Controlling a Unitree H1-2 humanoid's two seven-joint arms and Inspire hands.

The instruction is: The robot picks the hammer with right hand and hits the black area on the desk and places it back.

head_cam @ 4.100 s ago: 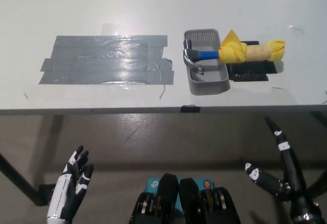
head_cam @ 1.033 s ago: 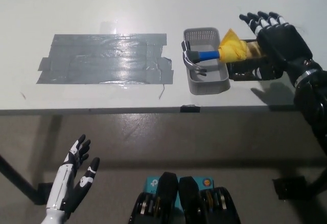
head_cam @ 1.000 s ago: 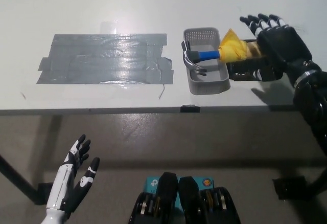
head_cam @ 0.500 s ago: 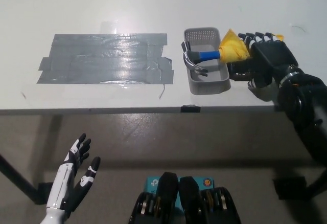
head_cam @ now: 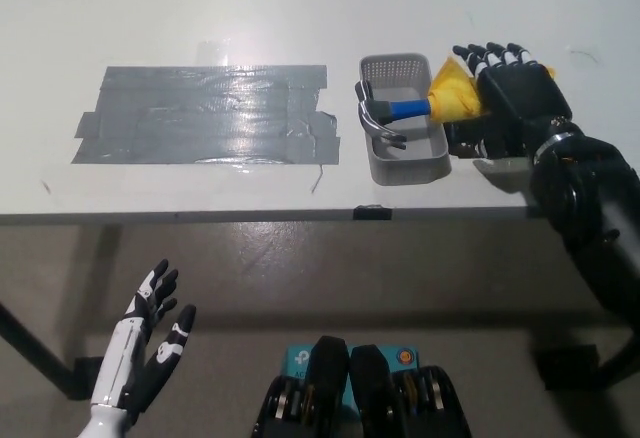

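A big white desk (head_cam: pixel 200 8) fills the top of the view, and a brown floor lies below its front edge. On the desk is a wide patch of shiny dark tape, the black area (head_cam: pixel 205 115). It lies flat on the left half of the desk.

The black right arm comes up from the lower right. The right hand (head_cam: pixel 512 98) sits over the yellow handle end of the hammer (head_cam: pixel 415 108). Its fingers (head_cam: pixel 490 54) are stretched out and apart, pointing away from the robot. I cannot tell if the hand touches the handle, but it does not grasp it.

A small grey basket (head_cam: pixel 402 161) stands just to the right of the tape. The hammer lies across it. The metal head rests on the basket's left rim, the blue neck lies over the opening, and the yellow part sticks out to the right.

The white left hand (head_cam: pixel 145 353) rests low at the left, below the desk, with its fingers spread and holding nothing.
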